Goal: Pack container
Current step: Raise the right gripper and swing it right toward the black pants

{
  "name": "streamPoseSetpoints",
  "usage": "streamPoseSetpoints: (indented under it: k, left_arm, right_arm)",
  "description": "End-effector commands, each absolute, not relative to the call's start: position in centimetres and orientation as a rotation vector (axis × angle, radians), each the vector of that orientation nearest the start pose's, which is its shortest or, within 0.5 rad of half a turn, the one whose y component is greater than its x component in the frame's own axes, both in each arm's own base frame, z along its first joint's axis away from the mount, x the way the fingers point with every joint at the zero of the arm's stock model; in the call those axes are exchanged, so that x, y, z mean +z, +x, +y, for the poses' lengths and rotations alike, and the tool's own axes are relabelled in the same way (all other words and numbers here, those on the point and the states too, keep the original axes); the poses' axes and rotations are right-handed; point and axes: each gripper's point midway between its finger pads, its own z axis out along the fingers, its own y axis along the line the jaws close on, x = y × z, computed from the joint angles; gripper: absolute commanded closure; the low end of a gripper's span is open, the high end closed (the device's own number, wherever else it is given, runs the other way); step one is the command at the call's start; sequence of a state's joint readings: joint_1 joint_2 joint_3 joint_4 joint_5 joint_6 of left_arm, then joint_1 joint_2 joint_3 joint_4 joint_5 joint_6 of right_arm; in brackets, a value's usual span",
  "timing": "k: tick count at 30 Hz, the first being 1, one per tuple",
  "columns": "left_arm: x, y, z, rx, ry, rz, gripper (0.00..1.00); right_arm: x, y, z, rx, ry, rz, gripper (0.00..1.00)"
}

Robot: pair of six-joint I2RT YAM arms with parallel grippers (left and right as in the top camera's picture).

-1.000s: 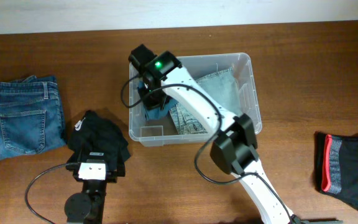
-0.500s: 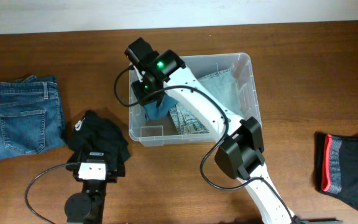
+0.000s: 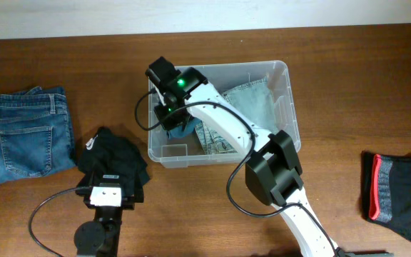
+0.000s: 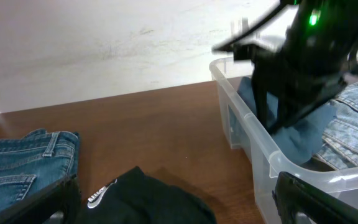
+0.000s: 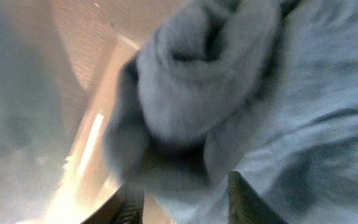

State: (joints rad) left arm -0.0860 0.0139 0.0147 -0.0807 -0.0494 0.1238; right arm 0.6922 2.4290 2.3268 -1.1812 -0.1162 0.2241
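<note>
Reaching into the left end of the container (image 3: 289,107), which sits on the bench (image 3: 348,50), the right gripper (image 5: 184,186) is low there, apparently to leave a blue cloth bundle (image 4: 303,140) beside the folded denim (image 3: 252,103). Its fingers (image 5: 248,198) stand partly apart, tips against the bundle, seemingly not pinching. Left of the container, the left gripper (image 4: 176,186) hovers over a black garment (image 3: 116,157), fingers wide, empty.
</note>
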Motion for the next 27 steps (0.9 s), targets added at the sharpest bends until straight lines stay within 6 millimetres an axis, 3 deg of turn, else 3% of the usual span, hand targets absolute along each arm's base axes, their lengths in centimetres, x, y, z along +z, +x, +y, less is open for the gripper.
streamPoseSetpoints:
  k: [1,3,5,7,9,12,13,17,20,23,26,27]
  left_arm:
    - [15.7,24.6,-1.4,0.069,0.144,1.643,0.01]
    - [15.7,24.6,-1.4,0.069,0.144,1.643,0.01]
    - [15.7,24.6,-1.4,0.069,0.144,1.643,0.01]
    - [15.7,24.6,-1.4,0.069,0.144,1.643,0.01]
    - [15.7,24.6,-1.4,0.069,0.144,1.643,0.01]
    - [15.7,24.6,-1.4,0.069,0.144,1.643,0.01]
    - [15.7,24.6,-1.4,0.069,0.144,1.643,0.01]
    - [15.7,24.6,-1.4,0.069,0.144,1.643,0.01]
    - [15.7,24.6,-1.4,0.069,0.144,1.643,0.00]
    - [15.7,24.6,-1.4,0.069,0.144,1.643,0.00]
    - [15.7,24.6,-1.4,0.069,0.144,1.643,0.01]
    - [15.7,24.6,-1.4,0.069,0.144,1.643,0.01]
  right_arm:
    - [19.2,41.7,34.6,0.399,-0.676,2.623,0.59]
    - [22.0,41.9,32.7,0.354,-0.634,2.592,0.57]
    - [25.6,41.7,28.5,0.254,-0.548,2.572,0.53]
    - [27.3,41.4,25.5,0.207,-0.486,2.581,0.50]
    - [29.0,40.6,20.6,0.172,-0.349,2.631,0.49]
    - [29.8,40.1,14.3,0.118,-0.169,2.695,0.49]
    - [29.7,40.0,11.5,0.090,-0.080,2.729,0.48]
    - [28.0,40.0,4.0,0.042,0.192,2.816,0.42]
    - [25.9,39.6,-0.6,0.003,0.364,2.875,0.41]
    - [23.9,38.6,-3.6,-0.027,0.489,2.936,0.41]
    - [20.5,36.1,-8.7,-0.177,0.682,3.025,0.40]
    - [19.1,34.6,-11.2,-0.277,0.834,3.036,0.40]
